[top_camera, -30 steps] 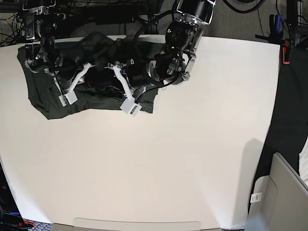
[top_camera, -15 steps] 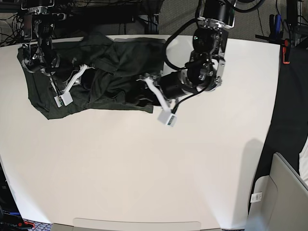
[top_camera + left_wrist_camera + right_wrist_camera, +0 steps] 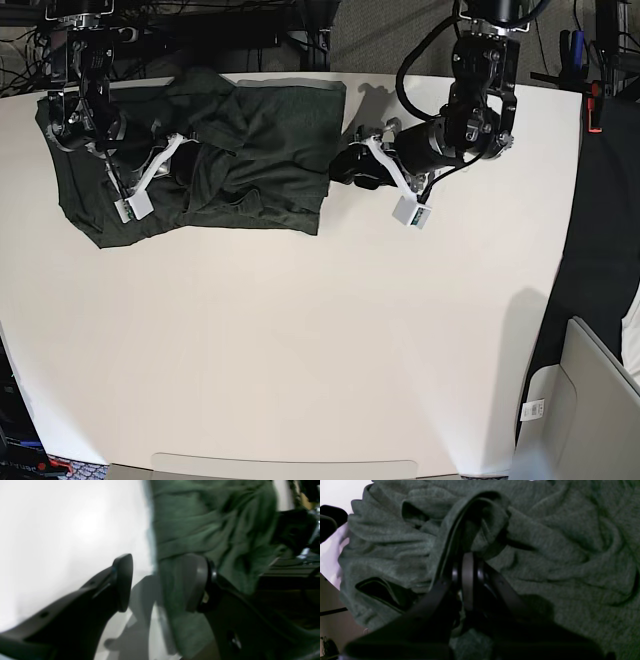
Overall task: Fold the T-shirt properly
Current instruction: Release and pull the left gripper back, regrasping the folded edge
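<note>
The dark olive-green T-shirt lies rumpled at the white table's far left corner, its right part spread flatter. My right gripper sits over the shirt's middle. The right wrist view shows this gripper shut on a raised fold of the T-shirt. My left gripper hovers just off the shirt's right edge. Seen from the left wrist, it is open with nothing between its fingers, and the T-shirt's edge lies under the right finger. That view is blurred.
Cables and stands crowd the table's far edge. A grey case stands off the near right corner, and red-handled tools hang at the far right. Bare white tabletop fills the near and right parts.
My left gripper has opened and swung right, off the shirt's right edge. The shirt's right part lies as before. The right gripper has held still, gripping the fold.
</note>
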